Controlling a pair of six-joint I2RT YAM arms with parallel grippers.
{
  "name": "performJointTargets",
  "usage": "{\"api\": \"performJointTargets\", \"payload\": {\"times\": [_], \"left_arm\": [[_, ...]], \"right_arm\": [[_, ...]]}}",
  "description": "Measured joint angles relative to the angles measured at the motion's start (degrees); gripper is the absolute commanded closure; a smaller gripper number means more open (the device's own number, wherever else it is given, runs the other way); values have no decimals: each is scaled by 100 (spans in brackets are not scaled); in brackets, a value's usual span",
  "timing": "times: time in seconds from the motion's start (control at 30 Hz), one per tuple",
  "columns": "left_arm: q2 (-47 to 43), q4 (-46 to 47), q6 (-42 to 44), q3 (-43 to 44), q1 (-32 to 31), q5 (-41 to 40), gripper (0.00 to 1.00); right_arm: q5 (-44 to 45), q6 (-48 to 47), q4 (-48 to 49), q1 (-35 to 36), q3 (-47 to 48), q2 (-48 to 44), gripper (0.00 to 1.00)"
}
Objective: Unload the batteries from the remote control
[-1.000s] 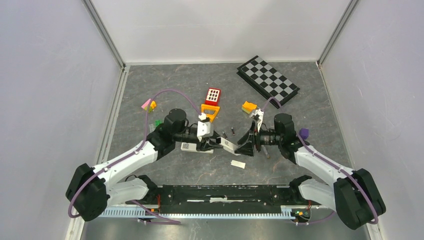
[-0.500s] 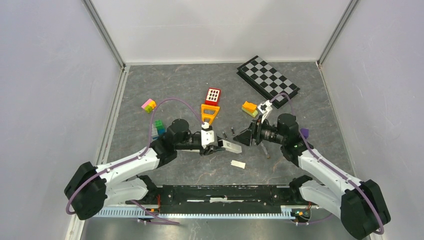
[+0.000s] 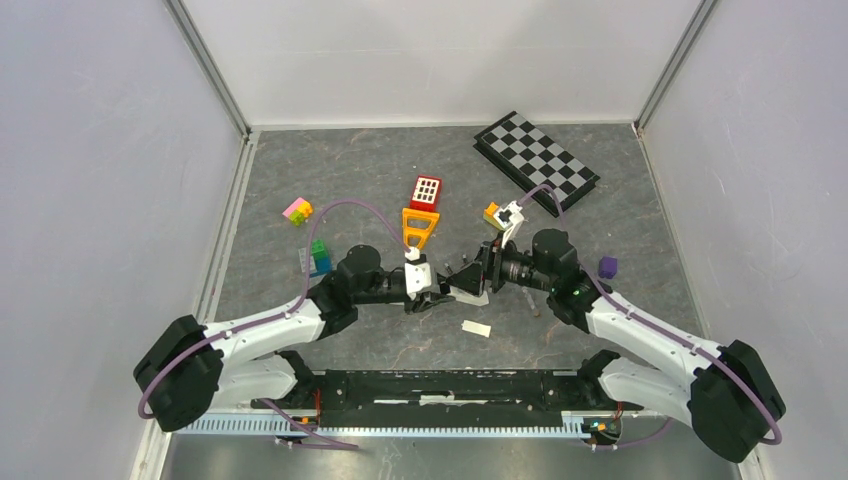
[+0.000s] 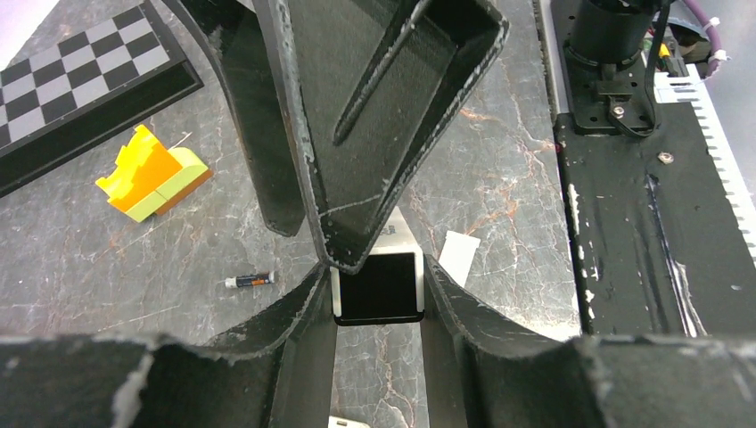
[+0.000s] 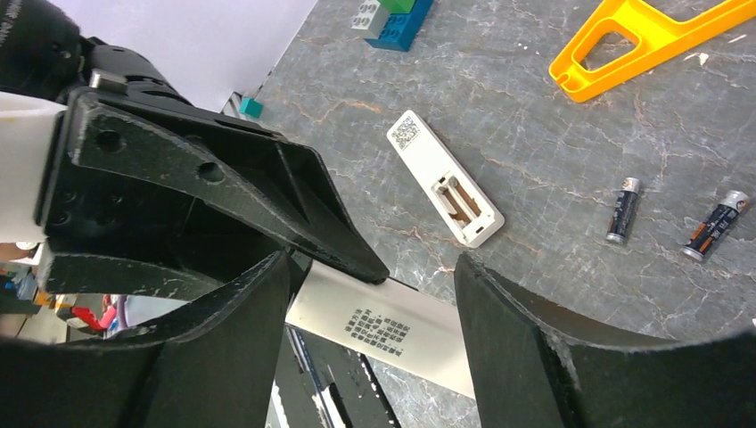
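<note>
**A:** What holds the remote at this moment?

**B:** The left pincer is closed on one end of it and, as it seems, holds it above the tabletop. The right pincer is open, with its fingers near the left pincer, above the remote. I cannot tell if its pads touch it.

**A:** And the batteries?

**B:** Two lie loose on the tabletop, near each other and apart from both remotes. The other remote lies flat with its compartment open, and it looks empty. The held one shows only its printed side, so I cannot see if cells are inside.

**A:** What can go wrong, in your opinion?

**B:** The two pincers are very close. A black finger of the left one stands just at the gap of the right one. If the right one closes a little crooked, fingers may hit each other, or the remote may twist in the left grip and slip down.

**A:** Anything more?

**B:** The remote is smooth and gripped at one end only, so a pull at the far end works like a lever. Also, a cell that comes out in the air may fall and roll under an arm. The loose ones are round too, so a low sweep may knock them away.
</note>
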Motion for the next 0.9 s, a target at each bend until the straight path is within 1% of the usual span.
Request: {"api": "performJointTargets", "payload": {"times": [0.3, 0.77, 0.83, 0.9], "left_arm": [[0, 98, -7, -55, -7, -109, 98], [0, 92, -9, -111, -20, -203, 98], [0, 92, -13, -142, -17, -238, 98], [0, 85, -44, -168, -17, -256, 98]], "right_arm": [[118, -127, -50, 63, 0, 46, 31], [57, -435, -179, 66, 0, 35, 44], [81, -490, -229, 83, 0, 33, 50], [66, -549, -286, 92, 2, 31, 52]]}}
